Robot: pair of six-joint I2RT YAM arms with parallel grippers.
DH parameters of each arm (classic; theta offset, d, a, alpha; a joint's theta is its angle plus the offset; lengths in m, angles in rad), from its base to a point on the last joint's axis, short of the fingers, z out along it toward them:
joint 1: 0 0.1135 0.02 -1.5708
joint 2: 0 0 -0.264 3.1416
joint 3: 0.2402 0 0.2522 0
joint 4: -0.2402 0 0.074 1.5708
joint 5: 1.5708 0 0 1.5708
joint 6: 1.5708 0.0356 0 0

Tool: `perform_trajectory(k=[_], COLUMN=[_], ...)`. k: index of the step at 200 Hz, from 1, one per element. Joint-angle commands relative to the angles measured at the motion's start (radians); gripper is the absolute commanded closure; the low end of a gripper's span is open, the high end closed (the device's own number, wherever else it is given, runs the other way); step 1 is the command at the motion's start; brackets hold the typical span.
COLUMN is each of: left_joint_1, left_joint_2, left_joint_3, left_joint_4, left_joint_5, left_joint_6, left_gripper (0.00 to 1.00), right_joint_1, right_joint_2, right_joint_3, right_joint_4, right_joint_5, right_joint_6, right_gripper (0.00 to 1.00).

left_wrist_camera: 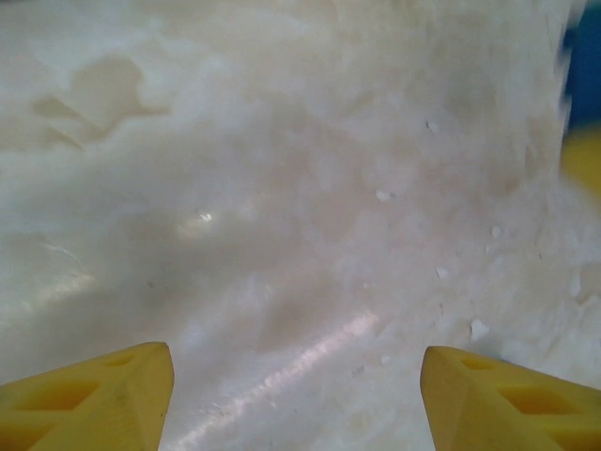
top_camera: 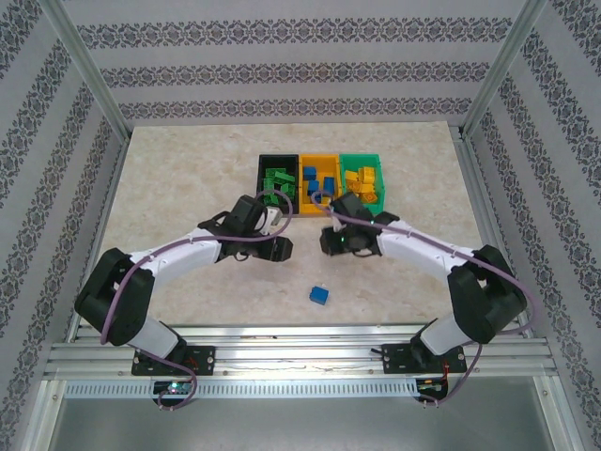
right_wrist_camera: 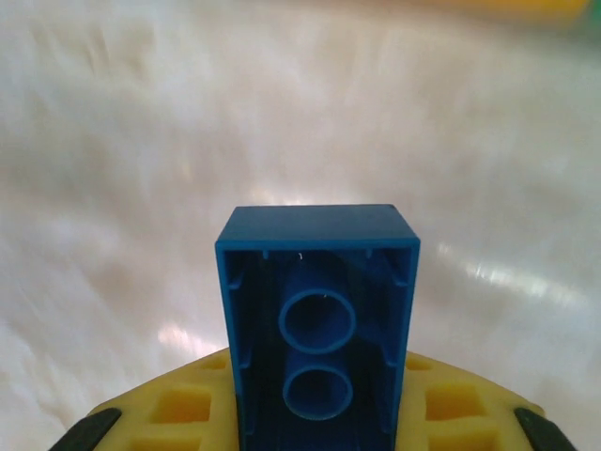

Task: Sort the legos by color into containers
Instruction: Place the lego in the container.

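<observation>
Three containers stand in a row at the back. The black bin [top_camera: 264, 162] holds green legos [top_camera: 278, 180], the orange-yellow bin [top_camera: 317, 160] holds blue ones [top_camera: 315, 178], and the green bin [top_camera: 362, 160] holds yellow ones [top_camera: 364, 181]. My right gripper [right_wrist_camera: 319, 395] is shut on a blue lego [right_wrist_camera: 319, 282], whose hollow underside faces the camera; it hovers just before the bins [top_camera: 331, 210]. My left gripper [left_wrist_camera: 298, 376] is open over bare table, in front of the black bin [top_camera: 280, 210]. Another blue lego [top_camera: 318, 295] lies on the table near the arms.
The marble-patterned tabletop [top_camera: 188, 188] is bounded by a metal frame and patterned walls. Both arms' wrists sit close together at mid-table, in front of the bins.
</observation>
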Motion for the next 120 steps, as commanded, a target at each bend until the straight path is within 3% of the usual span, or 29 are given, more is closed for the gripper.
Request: perform_trajectory(k=[1,39,74,84,120], left_joint_1=[-0.043,-0.099,-0.151,-0.161,-0.186], left_joint_2=[-0.039,-0.042,-0.042,-0.043,-0.039], left_joint_3=[-0.022,-0.051,-0.047,-0.049,-0.051], left_joint_4=[0.038,0.079,0.075,0.073,0.075], left_joint_5=[-0.03,-0.044,-0.065,-0.068,-0.055], left_joint_6=[-0.014,-0.053,-0.061,-0.061,-0.046], left_gripper=[0.3,0.3,0.3,0.3,0.29], right_joint_1=[-0.067,-0.145,-0.207,-0.21,-0.209], right_joint_2=[0.077,0.283,0.464,0.486,0.462], right_joint_3=[0.125,0.415,0.656,0.689,0.644], right_joint_4=[0.057,0.014,-0.061,-0.079,-0.047], right_joint_5=[-0.073,-0.118,-0.215,-0.212,-0.223], right_joint_6=[-0.057,-0.068,-0.042,-0.046,-0.053], right_gripper=[0.75,0.7,0.52,0.43,0.32])
